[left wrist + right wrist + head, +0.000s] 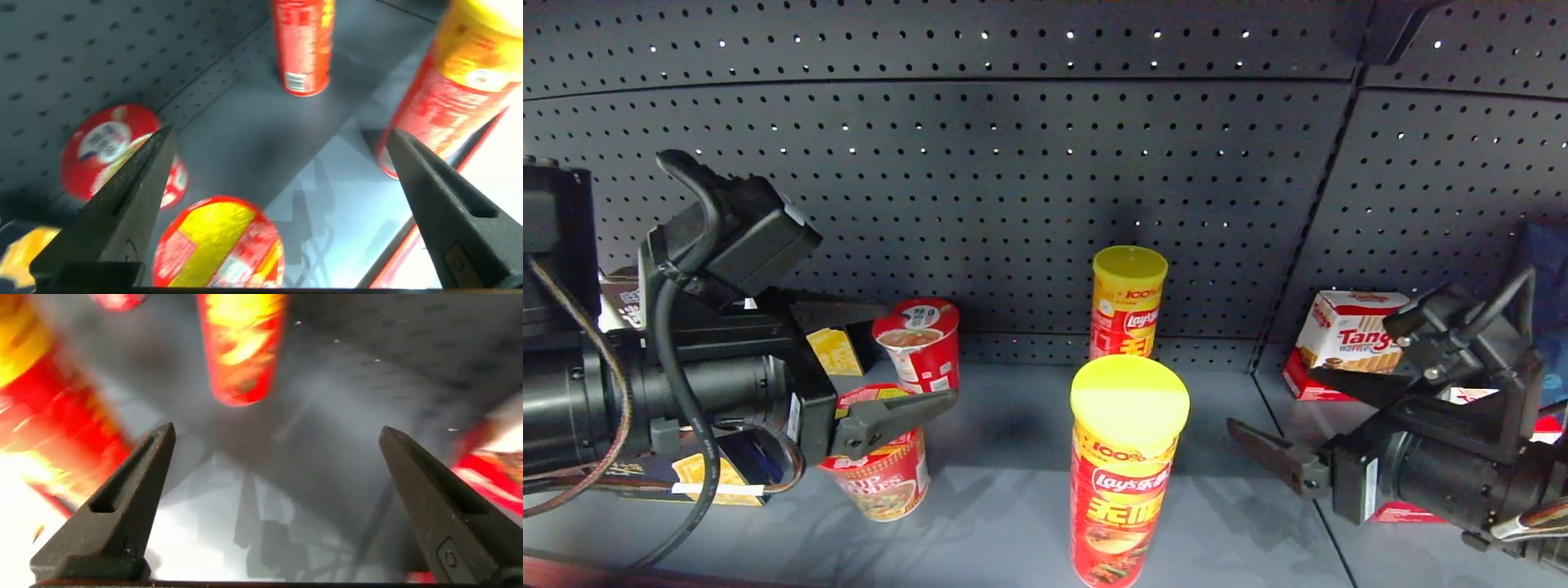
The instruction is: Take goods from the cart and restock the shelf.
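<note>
On the grey shelf (1013, 490) stand two red chip cans with yellow lids, one in front (1127, 465) and one at the back (1127, 302). Two red cup noodles sit at the left, one behind (920, 347) and one in front (882, 482). My left gripper (920, 354) is open just above the front cup (216, 245) and holds nothing. The back cup (110, 155) lies beyond one of its fingers (135, 196). To the right of the front can (41, 400), my right gripper (1270, 400) is open and empty, pointing toward the back can (241, 347).
A wafer box (1347, 339) stands at the back right behind my right arm, with a red pack (1401, 513) under it. A yellow box (837, 351) and a blue-yellow pack (711, 478) lie at the left. The pegboard wall (1013, 163) closes the back.
</note>
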### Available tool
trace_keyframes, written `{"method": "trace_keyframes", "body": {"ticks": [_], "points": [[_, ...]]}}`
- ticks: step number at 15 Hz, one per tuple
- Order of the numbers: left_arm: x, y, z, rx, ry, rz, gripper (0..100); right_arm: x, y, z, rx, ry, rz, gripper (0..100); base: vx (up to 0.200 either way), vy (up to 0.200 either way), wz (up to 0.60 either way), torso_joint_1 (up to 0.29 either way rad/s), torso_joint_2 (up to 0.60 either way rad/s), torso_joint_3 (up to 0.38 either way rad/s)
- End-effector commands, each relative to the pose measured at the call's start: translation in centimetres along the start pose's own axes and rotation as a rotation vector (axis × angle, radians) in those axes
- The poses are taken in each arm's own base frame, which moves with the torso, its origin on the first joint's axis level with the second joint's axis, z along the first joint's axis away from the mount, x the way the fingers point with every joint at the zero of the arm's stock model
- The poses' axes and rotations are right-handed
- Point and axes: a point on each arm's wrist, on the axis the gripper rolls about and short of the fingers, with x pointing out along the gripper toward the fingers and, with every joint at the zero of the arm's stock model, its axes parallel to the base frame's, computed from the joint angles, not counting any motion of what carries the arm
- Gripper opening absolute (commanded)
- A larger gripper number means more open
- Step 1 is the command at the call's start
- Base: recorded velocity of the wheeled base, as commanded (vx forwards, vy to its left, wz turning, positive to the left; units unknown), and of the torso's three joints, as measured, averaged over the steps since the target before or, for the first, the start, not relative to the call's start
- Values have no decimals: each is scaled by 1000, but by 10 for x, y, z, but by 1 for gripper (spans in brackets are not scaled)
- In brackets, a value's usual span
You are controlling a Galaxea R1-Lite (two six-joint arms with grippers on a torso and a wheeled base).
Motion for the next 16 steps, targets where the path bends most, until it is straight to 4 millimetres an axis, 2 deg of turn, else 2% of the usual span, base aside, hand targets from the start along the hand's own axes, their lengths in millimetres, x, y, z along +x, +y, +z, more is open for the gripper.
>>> {"method": "trace_keyframes", "body": {"ticks": [1, 5, 9, 11, 16], "points": [[-10, 4, -3, -9, -8, 38, 100, -17, -8, 12, 23, -78, -24, 100, 0, 0, 0, 0, 0, 0], [-15, 5, -10, -12, -16, 56, 100, -22, -13, 21, 30, -80, -99, 100, 0, 0, 0, 0, 0, 0], [-15, 5, -9, -11, -19, 59, 100, -23, -13, 16, 23, -53, -102, 100, 0, 0, 0, 0, 0, 0], [-15, 5, -9, -11, -19, 59, 100, -24, -14, 17, 27, -56, -102, 100, 0, 0, -600, 5, 0, -2], [-15, 6, -7, -8, -25, 62, 100, -26, -14, 11, 24, -44, -97, 100, 0, 0, 0, 0, 0, 0]]}}
